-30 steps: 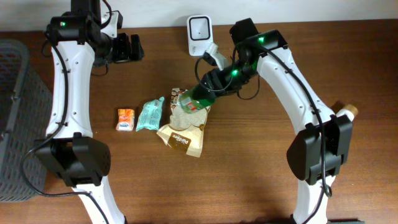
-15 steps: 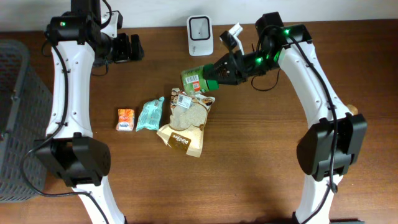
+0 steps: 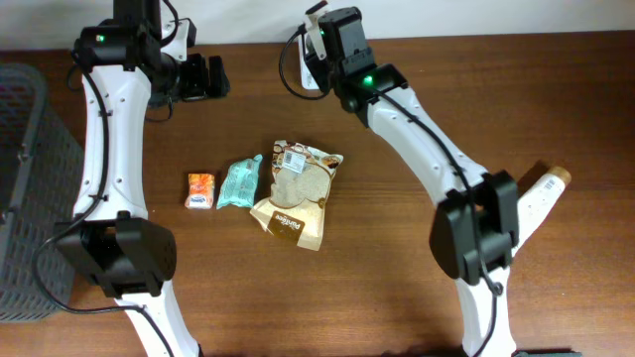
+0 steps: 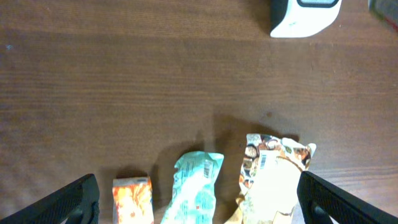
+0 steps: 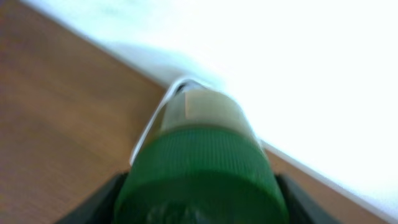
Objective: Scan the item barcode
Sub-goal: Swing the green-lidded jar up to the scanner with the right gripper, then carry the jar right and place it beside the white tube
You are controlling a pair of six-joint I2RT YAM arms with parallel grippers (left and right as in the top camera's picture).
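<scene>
Your right gripper (image 5: 199, 198) is pinching the green-capped container (image 5: 199, 165), its ribbed lid blurred, just before the white scanner (image 5: 202, 106) at the table's (image 3: 397, 288) far edge; your left gripper (image 4: 199, 191) is hanging, jaws spread wide.

Overhead view: the table (image 3: 397, 288) is lit evenly and fairly brightly. Only soft, faint shadows are cast beside the arms.

Left wrist view: the wood grain is rendered sharp ahead of the fingers (image 4: 68, 199). The fingers themselves are left dark and slightly soft at the lower corners. The white scanner (image 4: 305, 15), far ahead, is nearly blown out.

Right wrist view: everything is blurred. The green-capped container (image 5: 199, 180) between the fingers (image 5: 93, 202) is out of focus. The wall (image 5: 298, 62) beyond is overexposed to plain white.
</scene>
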